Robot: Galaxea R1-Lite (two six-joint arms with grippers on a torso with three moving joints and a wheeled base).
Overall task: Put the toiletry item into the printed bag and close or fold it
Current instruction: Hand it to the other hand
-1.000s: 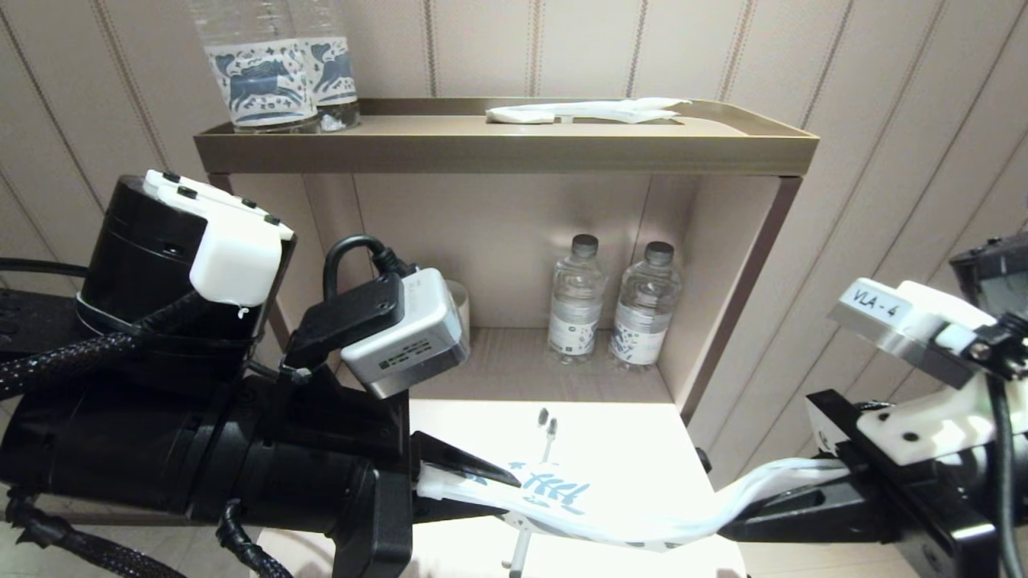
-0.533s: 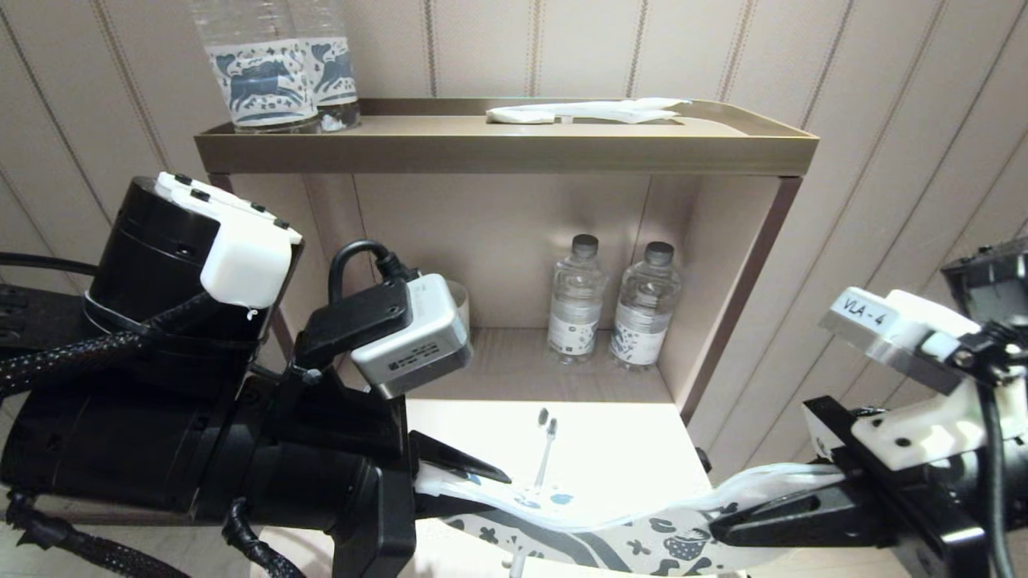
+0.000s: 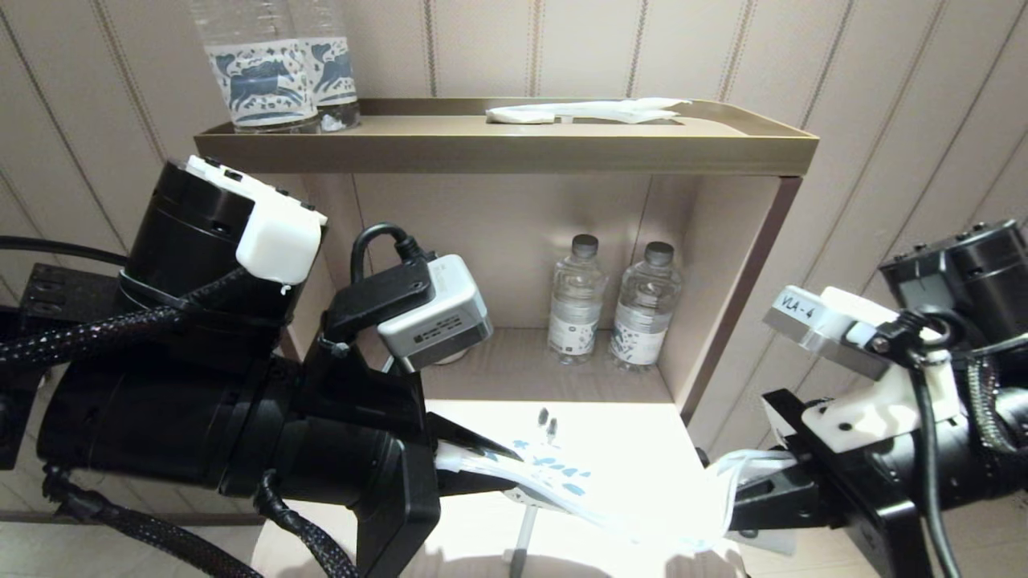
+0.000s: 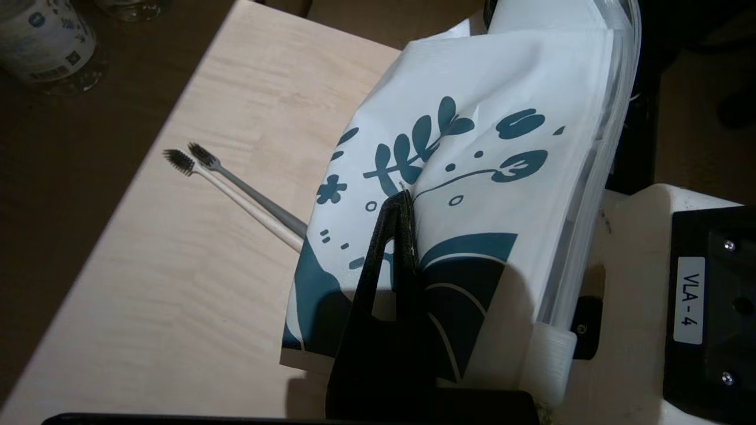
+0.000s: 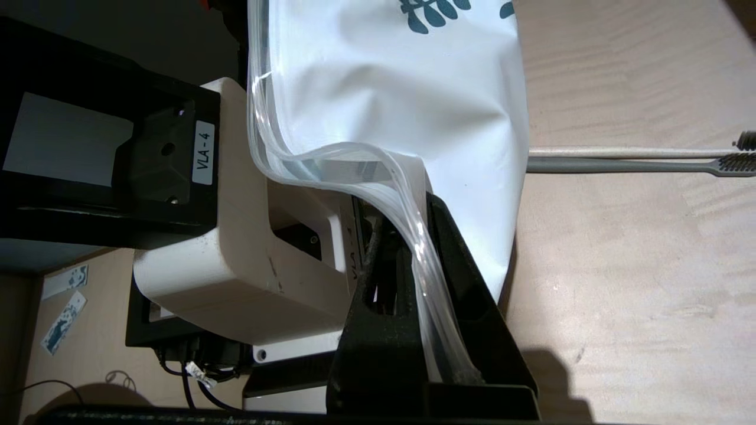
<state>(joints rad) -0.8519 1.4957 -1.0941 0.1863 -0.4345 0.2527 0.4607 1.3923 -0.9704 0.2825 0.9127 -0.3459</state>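
Note:
The printed bag (image 3: 562, 482) hangs sagging between my two grippers, just above the pale table (image 3: 634, 437). My left gripper (image 3: 490, 474) is shut on its printed end, and the black fingertips (image 4: 403, 198) pinch the blue-doodled white sheet (image 4: 472, 165). My right gripper (image 3: 735, 502) is shut on the other end, clamping the clear zip edge (image 5: 413, 236) of the bag (image 5: 401, 88). Two slim toothbrushes (image 4: 236, 183), one pale and one grey, lie side by side on the table under the bag. Their heads (image 3: 547, 421) and handles (image 5: 620, 159) stick out, outside the bag.
Behind the table a shelf niche holds two small water bottles (image 3: 574, 309) (image 3: 645, 313). The top tray (image 3: 498, 148) carries horse-labelled bottles (image 3: 265, 72) and a white wrapped packet (image 3: 586, 111). The table's right edge lies near my right gripper.
Both arms have moved toward each other, the right one leftward. The bag, stretched out before, now sags and bunches between the grippers, showing its blue doodle side.

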